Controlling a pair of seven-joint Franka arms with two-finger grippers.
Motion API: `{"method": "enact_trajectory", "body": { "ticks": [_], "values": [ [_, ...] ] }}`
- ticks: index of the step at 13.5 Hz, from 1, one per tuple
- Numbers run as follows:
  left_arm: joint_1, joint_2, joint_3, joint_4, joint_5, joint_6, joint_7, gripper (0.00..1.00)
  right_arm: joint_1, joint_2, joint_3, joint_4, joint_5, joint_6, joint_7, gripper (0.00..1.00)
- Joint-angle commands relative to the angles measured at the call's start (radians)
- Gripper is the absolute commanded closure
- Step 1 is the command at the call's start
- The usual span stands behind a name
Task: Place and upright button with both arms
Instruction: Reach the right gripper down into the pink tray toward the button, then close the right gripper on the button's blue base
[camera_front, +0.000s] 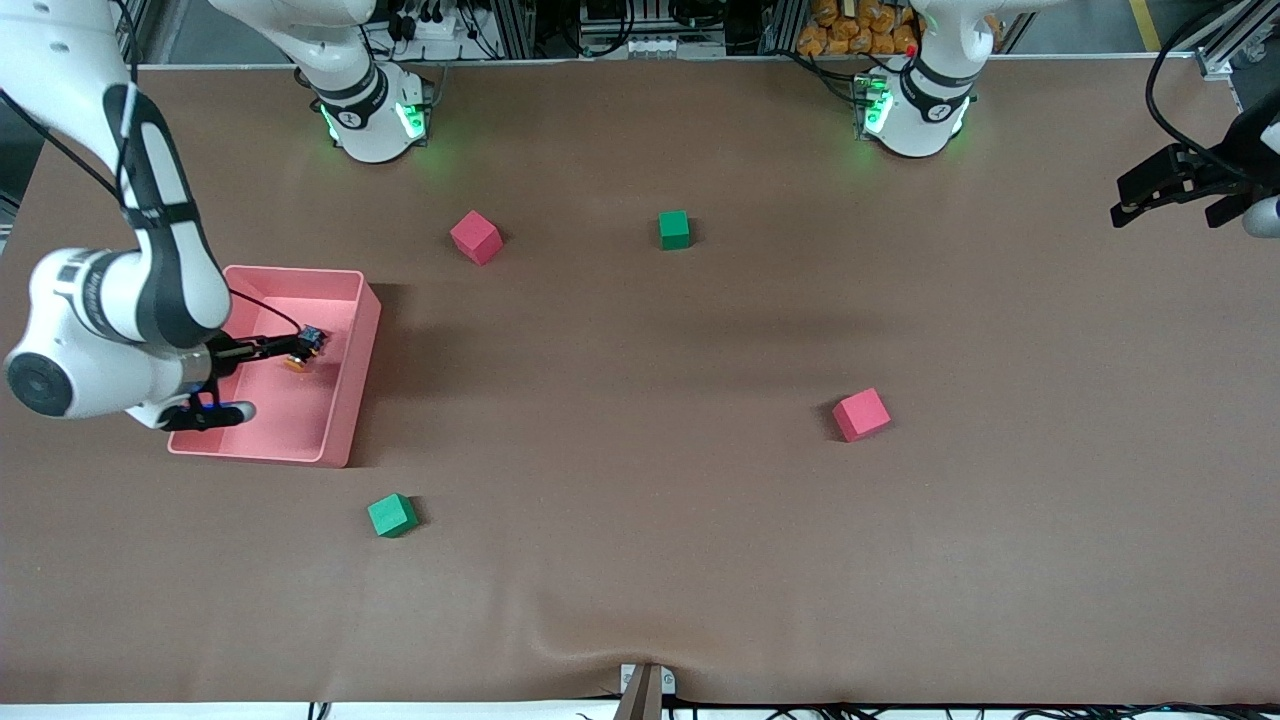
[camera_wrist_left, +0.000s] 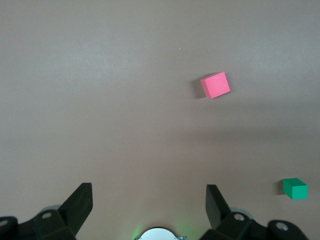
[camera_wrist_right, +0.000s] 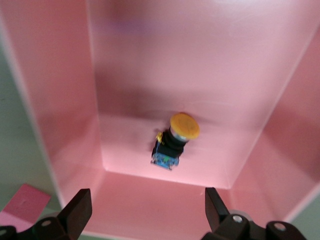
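So the button (camera_wrist_right: 174, 141) is seen lying on its side in the pink bin (camera_front: 345, 415), with the right gripper (camera_front: 262, 347) hung spread wide over it, nothing gripped. The left gripper (camera_front: 1172, 190) is parked at its own end of the table, fingers apart too. Two red cubes (camera_front: 476, 237) (camera_front: 861, 414) and two green cubes (camera_front: 674, 229) (camera_front: 392, 515) are scattered on the table, none blocking the bin

no legible text (anywhere at all)
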Motion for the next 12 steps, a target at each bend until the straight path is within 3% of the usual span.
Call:
{"method": "enact_trajectory", "body": {
  "ticks": [1,5,12],
  "values": [
    [0.008,-0.008,0.002,-0.005,-0.002,0.012,0.03,0.0,-0.015,0.047,-0.002,0.005,-0.008,0.044,-0.002,0.0],
    [0.006,0.0,0.002,-0.007,0.0,0.014,0.03,0.0,-0.009,0.088,-0.04,0.005,-0.004,0.077,0.053,0.0],
    [0.003,0.015,-0.001,-0.007,0.0,0.028,0.03,0.0,0.015,0.114,-0.04,-0.011,-0.004,0.055,0.162,0.0]
  ]
}}
